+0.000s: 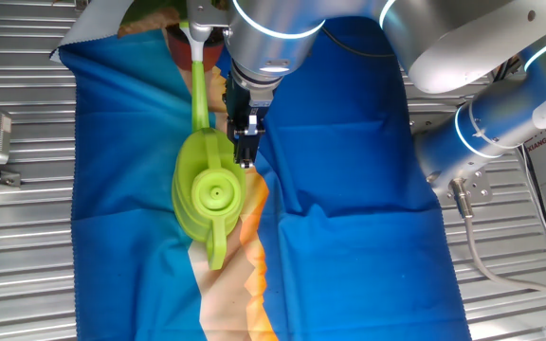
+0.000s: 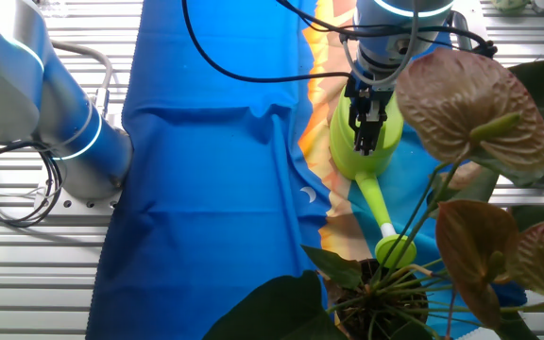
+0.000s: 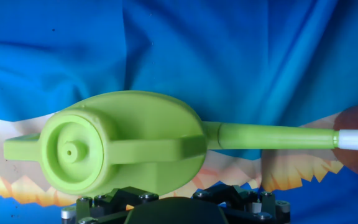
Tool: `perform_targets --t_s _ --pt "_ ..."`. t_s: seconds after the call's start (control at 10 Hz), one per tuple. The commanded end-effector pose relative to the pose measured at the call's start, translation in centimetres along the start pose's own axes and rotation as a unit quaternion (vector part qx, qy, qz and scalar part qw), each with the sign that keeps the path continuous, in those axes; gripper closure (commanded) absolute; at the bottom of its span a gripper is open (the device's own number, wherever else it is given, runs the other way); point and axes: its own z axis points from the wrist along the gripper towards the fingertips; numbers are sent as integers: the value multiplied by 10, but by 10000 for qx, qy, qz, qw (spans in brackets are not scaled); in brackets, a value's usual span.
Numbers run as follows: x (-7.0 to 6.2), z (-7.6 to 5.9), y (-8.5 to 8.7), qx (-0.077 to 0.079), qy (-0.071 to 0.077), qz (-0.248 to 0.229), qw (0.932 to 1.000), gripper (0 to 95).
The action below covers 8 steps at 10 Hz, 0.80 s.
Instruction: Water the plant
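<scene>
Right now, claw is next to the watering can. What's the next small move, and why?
Probably ease the claw down and close on the watering can at its handle. The claw hangs right at the can's body but nothing is visibly held, and the can rests on the blue cloth, spout aimed at the plant. The claw is open.

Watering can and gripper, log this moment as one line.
gripper: beside can body, open | watering can: upright on blue cloth | spout toward plant | pouring: not started
</scene>
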Motion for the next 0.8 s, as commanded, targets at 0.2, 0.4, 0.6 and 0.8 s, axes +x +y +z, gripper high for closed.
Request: perform_targets --t_s 0.2,0.4,0.6,0.8 --pt "0 -1 0 626 -275 -362 9970 950" --pt "1 -2 1 640 -266 -355 9970 950" --pt "1 -2 1 636 -258 -343 9971 950" --pt "1 -2 1 635 -253 -343 9971 950"
